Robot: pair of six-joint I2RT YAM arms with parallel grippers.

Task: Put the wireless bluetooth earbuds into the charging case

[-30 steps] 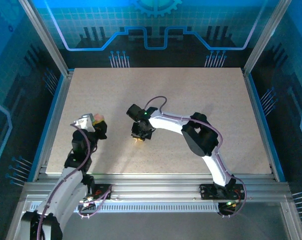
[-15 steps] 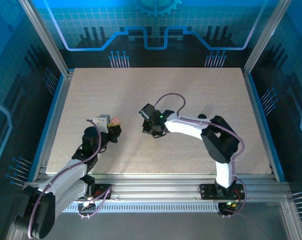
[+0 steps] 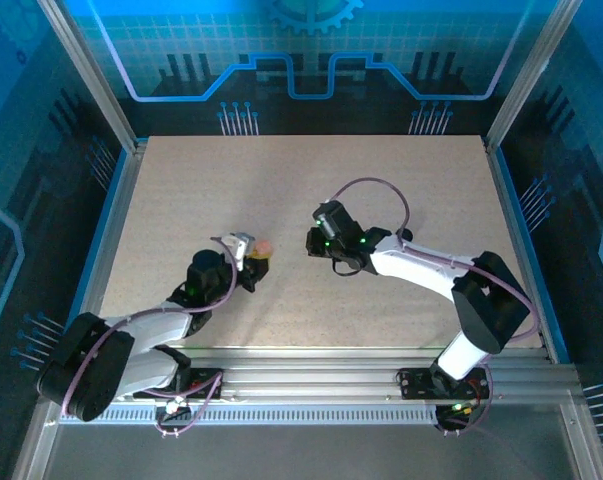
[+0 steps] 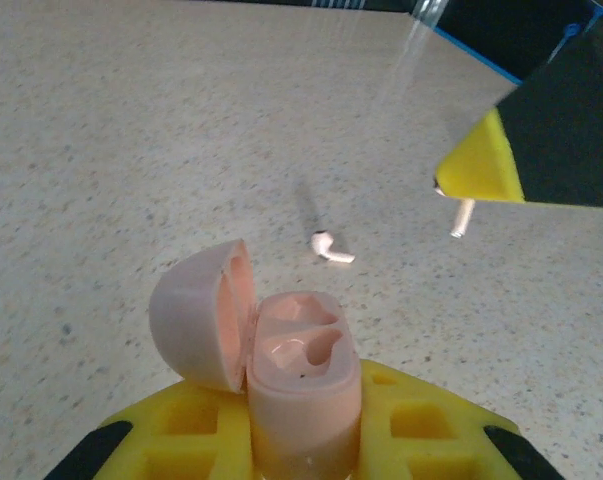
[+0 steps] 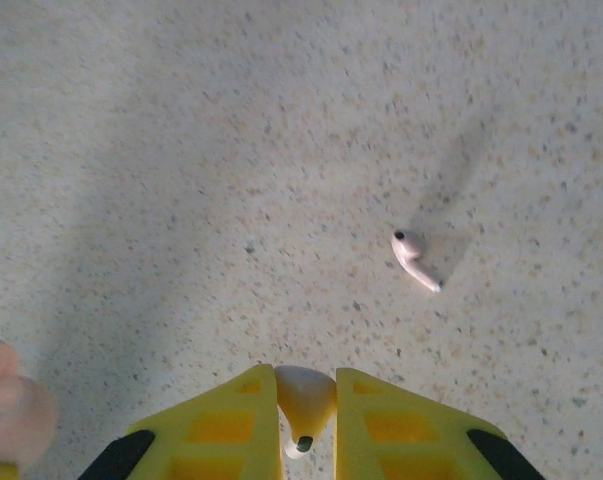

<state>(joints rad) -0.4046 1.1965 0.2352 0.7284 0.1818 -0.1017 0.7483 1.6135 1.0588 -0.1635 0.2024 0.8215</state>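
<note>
Both arms have swung toward the table's middle over the last second: the left arm now lies low and stretched out, and the right gripper (image 3: pixel 314 243) has shifted to the right, so the two tools face each other across a small gap. The left gripper (image 3: pixel 255 262) is clamped on the pink case (image 4: pixel 299 370), holding it upright between its yellow fingers. Its lid (image 4: pixel 196 315) is swung open to the left and the two sockets face up. The right gripper is closed on one whitish earbud (image 5: pixel 303 395), pinched between its yellow fingers, stem pointing down. It hangs above the table (image 3: pixel 401 170), near the case but apart from it. A second earbud (image 4: pixel 330 248) lies loose on the table between the grippers, just beyond the case.
</note>
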